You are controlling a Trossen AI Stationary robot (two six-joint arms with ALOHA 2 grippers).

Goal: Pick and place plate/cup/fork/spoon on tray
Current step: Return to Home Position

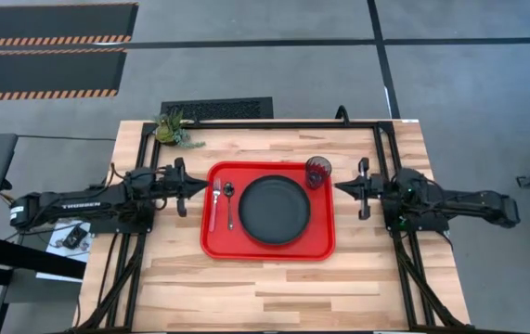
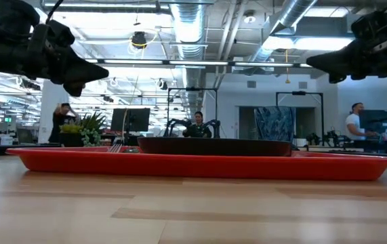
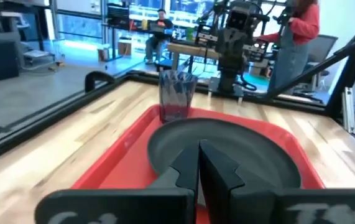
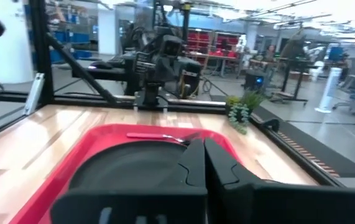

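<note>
The red tray (image 1: 325, 243) lies in the middle of the table. On it rest the black plate (image 1: 274, 211), the dark tumbler cup (image 1: 317, 171) at the tray's far right corner, the red-handled fork (image 1: 214, 206) and the dark spoon (image 1: 229, 202) side by side at the tray's left. My left gripper (image 1: 200, 193) is shut and empty above the table, left of the tray. My right gripper (image 1: 339, 187) is shut and empty, right of the tray. The cup (image 3: 176, 94) and plate (image 3: 227, 146) show in the left wrist view.
A small potted plant (image 1: 174, 129) stands at the table's far left corner. A dark metal frame (image 1: 381, 139) runs along the table's far edge and sides. Bare wood (image 1: 274, 288) lies between the tray and the near edge. People show in the room behind.
</note>
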